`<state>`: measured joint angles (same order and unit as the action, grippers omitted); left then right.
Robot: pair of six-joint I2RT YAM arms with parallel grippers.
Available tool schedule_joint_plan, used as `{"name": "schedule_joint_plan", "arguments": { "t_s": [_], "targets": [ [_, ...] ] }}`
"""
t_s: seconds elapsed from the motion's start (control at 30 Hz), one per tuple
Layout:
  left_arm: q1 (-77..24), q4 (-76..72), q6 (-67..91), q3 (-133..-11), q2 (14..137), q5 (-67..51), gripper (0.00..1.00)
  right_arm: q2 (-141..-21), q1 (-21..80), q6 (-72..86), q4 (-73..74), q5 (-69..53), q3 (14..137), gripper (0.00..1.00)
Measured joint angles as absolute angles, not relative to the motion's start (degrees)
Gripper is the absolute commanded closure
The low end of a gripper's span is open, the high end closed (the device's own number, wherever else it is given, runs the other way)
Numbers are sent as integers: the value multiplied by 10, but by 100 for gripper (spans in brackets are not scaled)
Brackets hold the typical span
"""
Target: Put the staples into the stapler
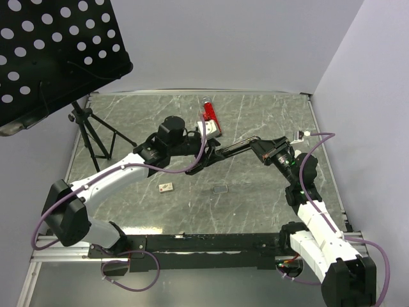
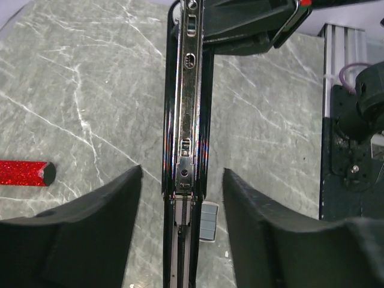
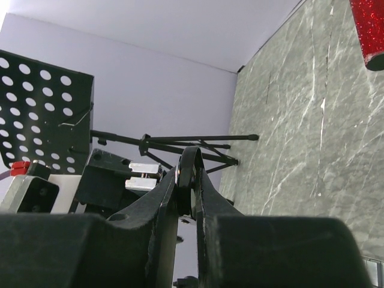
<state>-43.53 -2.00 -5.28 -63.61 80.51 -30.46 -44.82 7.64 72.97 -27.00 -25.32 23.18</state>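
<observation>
Marble tabletop (image 1: 255,121) below, our right gripper (image 3: 186,195) clamped the stapler (image 2: 187,120); our left gripper (image 2: 182,174) straddled it half-open, empty. A crooked squeeze could twist it loose.

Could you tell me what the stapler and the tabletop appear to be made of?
The stapler: black, probably plastic shell around a shiny, steel-like channel with bright reflections. The tabletop: smooth grey stone-look surface with white veins, possibly marble or a printed laminate.
</observation>
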Motion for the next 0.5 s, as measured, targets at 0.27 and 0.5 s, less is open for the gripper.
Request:
{"name": "schedule_joint_plan", "arguments": {
  "t_s": [0.27, 0.5],
  "targets": [
    [-436, -14, -69, -641, 823, -321, 69, -448, 79, 727, -270, -254, 231, 100],
    [-436, -8, -75, -648, 825, -323, 99, -448, 80, 726, -274, -252, 231, 100]
  ]
}}
